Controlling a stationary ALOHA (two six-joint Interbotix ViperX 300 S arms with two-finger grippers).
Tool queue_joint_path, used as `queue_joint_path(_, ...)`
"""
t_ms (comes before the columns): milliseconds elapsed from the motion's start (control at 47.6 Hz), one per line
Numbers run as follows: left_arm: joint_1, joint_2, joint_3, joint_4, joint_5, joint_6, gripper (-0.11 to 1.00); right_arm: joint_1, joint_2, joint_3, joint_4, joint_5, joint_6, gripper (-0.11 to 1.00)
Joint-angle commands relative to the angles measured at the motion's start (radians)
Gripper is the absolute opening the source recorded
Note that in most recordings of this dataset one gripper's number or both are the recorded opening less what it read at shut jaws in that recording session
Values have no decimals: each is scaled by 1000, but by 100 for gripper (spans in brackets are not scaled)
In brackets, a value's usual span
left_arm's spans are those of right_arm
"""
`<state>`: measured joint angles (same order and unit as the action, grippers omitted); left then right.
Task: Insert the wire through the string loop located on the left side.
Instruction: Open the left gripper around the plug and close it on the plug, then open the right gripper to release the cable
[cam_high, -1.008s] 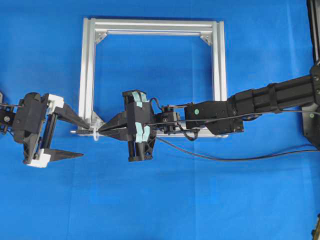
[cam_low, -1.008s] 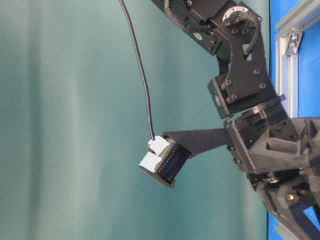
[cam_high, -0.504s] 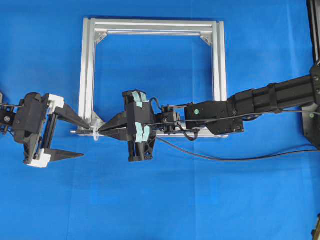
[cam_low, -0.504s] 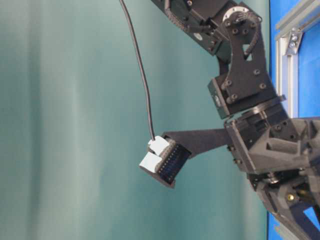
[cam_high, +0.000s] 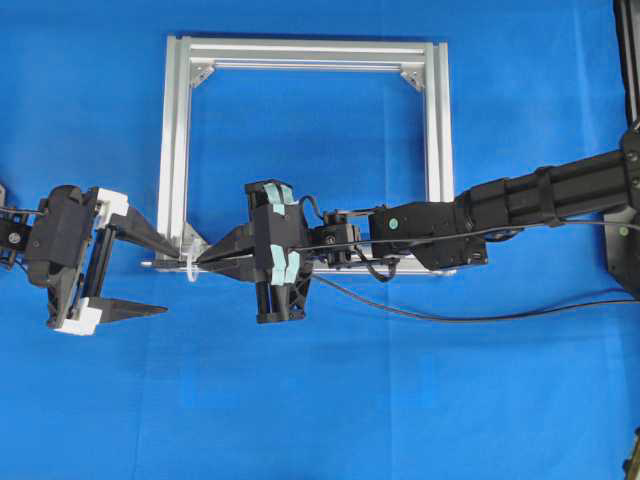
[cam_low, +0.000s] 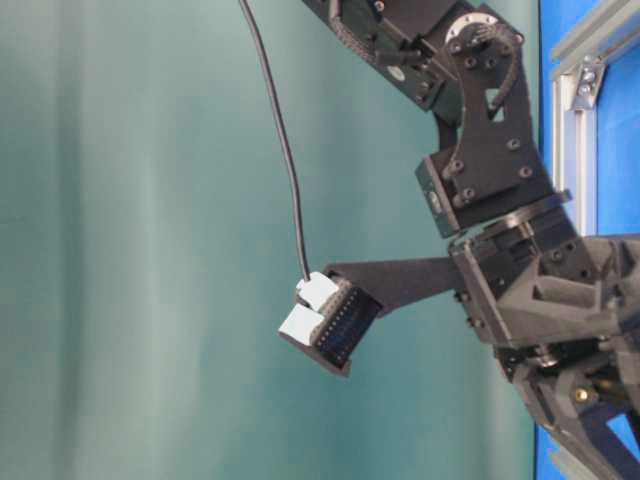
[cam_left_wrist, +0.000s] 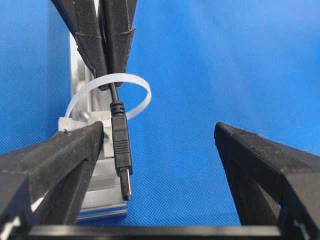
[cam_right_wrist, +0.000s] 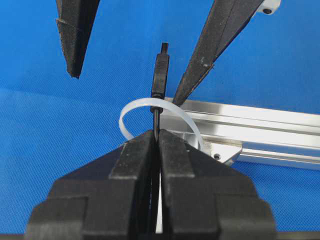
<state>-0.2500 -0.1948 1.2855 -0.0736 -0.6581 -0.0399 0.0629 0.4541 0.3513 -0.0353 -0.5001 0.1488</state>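
The string loop (cam_high: 190, 268) is a whitish tie on the aluminium frame's lower left corner. My right gripper (cam_high: 200, 262) is shut on the thin black wire (cam_right_wrist: 155, 117) just behind the loop (cam_right_wrist: 131, 112). The wire's plug (cam_right_wrist: 159, 75) has passed through the loop and sticks out on the far side. In the left wrist view the plug (cam_left_wrist: 121, 150) hangs in front of the loop (cam_left_wrist: 142, 92), between the wide-open fingers of my left gripper (cam_left_wrist: 159, 130) and close to the left one. Nothing touches the plug there. The rest of the wire (cam_high: 450, 318) trails right across the cloth.
The square aluminium frame (cam_high: 310, 50) lies flat on blue cloth. My right arm (cam_high: 500, 205) stretches across its bottom bar. My left gripper (cam_high: 170, 280) sits just left of the frame corner. A black arm (cam_low: 490, 170) fills the right of the table-level view.
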Motion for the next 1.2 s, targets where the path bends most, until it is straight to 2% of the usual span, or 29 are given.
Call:
queue_joint_path(0,9,-8,-12,-2,-6,0,87,0,-20,-8,0,-8,0,0)
queue_joint_path(105,23,-8,-18,-2,-8,-5,83,-2,-20,-8,0,-8,0,0)
queue_joint_path(168,35,-5,-25,-2,-8,-5,73,0,-20,-8,0,-8,0,0)
queue_joint_path(315,64,0,-29,-2,0,-6,29,0,-20,-8,0,-8,0,0)
queue_joint_path(399,77,-6,-23,-2,5,-6,9,0,-20,-8,0,-9,0,0)
queue_joint_path(1008,83,-8,-20,-2,6,-5,8,0,-20,-9,0,0,2,0)
queue_joint_path(1071,81,-8,-20,-2,6,-5,8,-2,-21,-11,0,0,5,5)
queue_joint_path(1176,81,-8,-20,-2,6,-5,8,0,-20,-9,6,0,11,29)
